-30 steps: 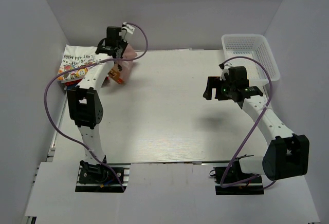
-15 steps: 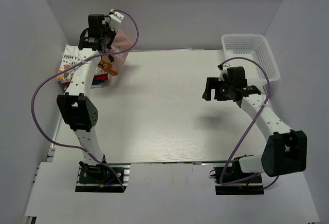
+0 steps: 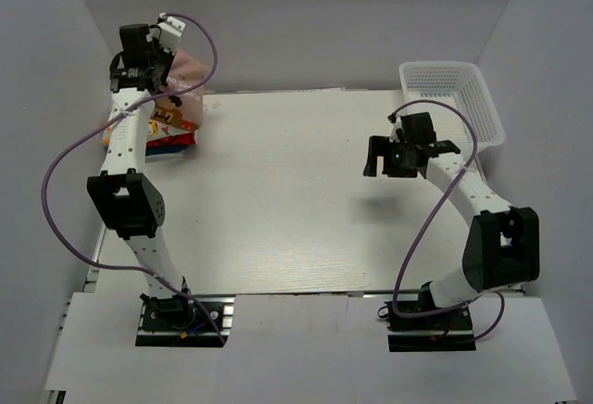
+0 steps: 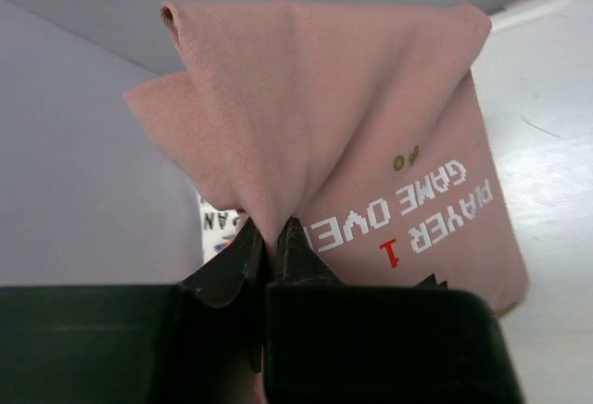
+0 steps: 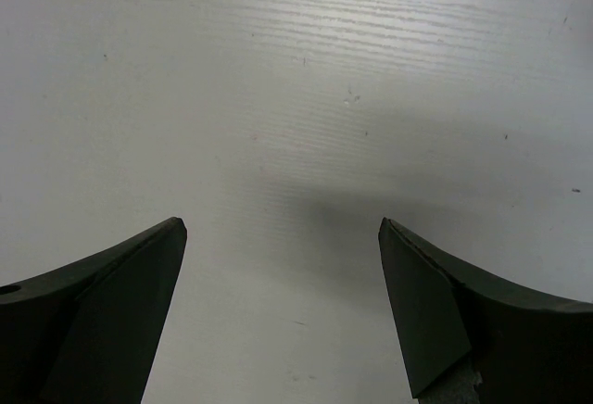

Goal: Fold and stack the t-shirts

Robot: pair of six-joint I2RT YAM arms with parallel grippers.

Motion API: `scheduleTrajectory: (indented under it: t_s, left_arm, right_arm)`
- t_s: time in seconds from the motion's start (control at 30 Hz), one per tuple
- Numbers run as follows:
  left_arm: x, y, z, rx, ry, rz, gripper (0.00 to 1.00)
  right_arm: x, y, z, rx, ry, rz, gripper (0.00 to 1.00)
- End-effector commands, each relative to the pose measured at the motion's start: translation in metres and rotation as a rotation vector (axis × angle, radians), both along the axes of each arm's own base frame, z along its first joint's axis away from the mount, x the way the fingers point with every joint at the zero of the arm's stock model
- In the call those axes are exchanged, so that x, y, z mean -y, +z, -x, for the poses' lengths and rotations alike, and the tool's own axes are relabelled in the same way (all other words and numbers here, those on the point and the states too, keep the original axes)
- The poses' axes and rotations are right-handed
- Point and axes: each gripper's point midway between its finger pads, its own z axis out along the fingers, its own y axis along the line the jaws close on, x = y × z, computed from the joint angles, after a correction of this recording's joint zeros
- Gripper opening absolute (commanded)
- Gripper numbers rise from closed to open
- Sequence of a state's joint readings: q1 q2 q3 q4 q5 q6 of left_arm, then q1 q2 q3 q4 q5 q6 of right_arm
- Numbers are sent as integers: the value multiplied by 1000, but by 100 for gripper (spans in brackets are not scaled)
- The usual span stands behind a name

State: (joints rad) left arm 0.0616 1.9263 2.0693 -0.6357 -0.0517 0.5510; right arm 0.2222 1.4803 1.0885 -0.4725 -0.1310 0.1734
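My left gripper point(image 4: 271, 228) is shut on a bunched fold of the dusty-pink t-shirt point(image 4: 352, 117), which hangs from the jaws with its white pixel text upside down. In the top view the pink tee point(image 3: 188, 72) hangs at the far left corner, above the stack of folded t-shirts point(image 3: 170, 137) with red and blue edges showing. A strip of a white printed tee point(image 4: 219, 222) peeks out under the pink cloth. My right gripper point(image 3: 375, 157) hovers open over bare table on the right, with nothing between its fingers point(image 5: 283, 228).
A white mesh basket point(image 3: 454, 98) stands at the back right corner. Grey walls close in the back and both sides, and the left arm's purple cable point(image 3: 56, 172) loops out toward the left wall.
My left arm has swung left and toward the back corner, carrying the pink tee over the stack. The right arm has barely shifted and stays open.
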Motion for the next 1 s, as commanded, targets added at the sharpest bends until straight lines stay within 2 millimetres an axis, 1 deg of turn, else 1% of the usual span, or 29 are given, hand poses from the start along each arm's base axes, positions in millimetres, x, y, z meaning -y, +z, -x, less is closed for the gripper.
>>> scheduleTrajectory:
  t_s: [0.0, 0.03, 0.07, 0.1, 0.13, 0.17, 0.2, 0.23, 0.27, 0.3, 0.37, 0.4, 0.43, 0.47, 0.5, 0.53, 0.57, 0.6, 0.63, 0.67, 0.7, 0.73, 0.77, 0.8, 0.83, 0.87, 0.9, 0.93, 0.97]
  left_arm:
    - [-28, 38, -17, 165, 12, -25, 0]
    - [-39, 34, -20, 167, 13, -19, 0]
    - [-46, 20, -27, 150, 14, -12, 0]
    - [-52, 23, -32, 173, 16, -13, 0]
    - [-60, 19, -35, 173, 6, -16, 0]
    - [-65, 15, -37, 173, -4, -20, 0]
    - [-65, 6, -43, 167, -33, -5, 0]
    - [-74, 14, -45, 189, -37, -2, 0]
    - [-77, 12, -47, 189, -49, 5, 0]
    - [-74, 6, -49, 183, -86, 35, 0]
    - [-89, -3, -54, 181, -65, 34, 0]
    - [-87, -2, -57, 186, -78, 37, 0]
    - [-95, -2, -59, 198, -68, 32, 0]
    - [-96, -13, -62, 182, -67, 38, 0]
    - [-102, -11, -61, 190, -62, 25, 0]
    - [-103, -19, -65, 187, -62, 26, 0]
    - [-103, -17, -66, 196, -62, 23, 0]
    - [-110, -32, -69, 173, -52, 30, 0]
    - [-111, -25, -72, 203, -53, 20, 0]
    - [-112, -27, -75, 209, -48, 33, 6]
    - [-112, -25, -76, 218, -45, 41, 24]
    - [-111, -22, -77, 234, -40, 51, 50]
    - [-113, -25, -79, 240, -26, 65, 99]
    - [-114, -24, -80, 251, -7, 90, 99]
    - [-110, -24, -81, 252, 2, 101, 99]
    - [-112, -17, -82, 274, 18, 101, 99]
    - [-110, -9, -80, 287, 42, 101, 99]
    - [-112, -10, -79, 293, 74, 140, 99]
    - [-111, -6, -75, 290, 91, 160, 99]
  right_arm:
    - [1, 23, -17, 22, -28, 4, 90]
    - [-2, 27, -23, 20, -29, 3, 90]
    - [0, 25, -19, -7, -34, 10, 90]
    - [-1, 27, -20, -8, -31, 8, 90]
    - [-1, 30, -24, -6, -33, 9, 90]
    - [-1, 29, -22, -22, -32, 13, 90]
    - [0, 30, -20, -32, -34, 19, 90]
    - [1, 35, -26, -21, -43, 28, 90]
    - [3, 35, -22, -41, -49, 35, 90]
    - [5, 37, -23, -43, -57, 54, 90]
    - [8, 42, -25, -37, -66, 65, 90]
    - [9, 45, -25, -36, -70, 74, 90]
    - [11, 46, -25, -41, -73, 78, 90]
    - [10, 51, -28, -30, -73, 75, 90]
    - [10, 51, -27, -39, -71, 78, 90]
    - [10, 52, -27, -45, -70, 82, 90]
    - [8, 57, -30, -42, -65, 81, 90]
    - [9, 57, -30, -48, -66, 81, 90]
    - [8, 58, -29, -58, -58, 77, 90]
    - [6, 61, -32, -50, -52, 73, 90]
    - [5, 65, -35, -42, -53, 69, 90]
    - [3, 67, -36, -34, -42, 62, 90]
    - [3, 66, -37, -34, -44, 61, 90]
    - [1, 68, -38, -30, -36, 55, 90]
    - [0, 70, -38, -27, -30, 53, 90]
    - [1, 71, -39, -24, -30, 50, 90]
    - [0, 73, -39, -17, -30, 49, 90]
    - [0, 75, -41, -1, -32, 48, 90]
    - [-1, 78, -46, 23, -31, 37, 90]
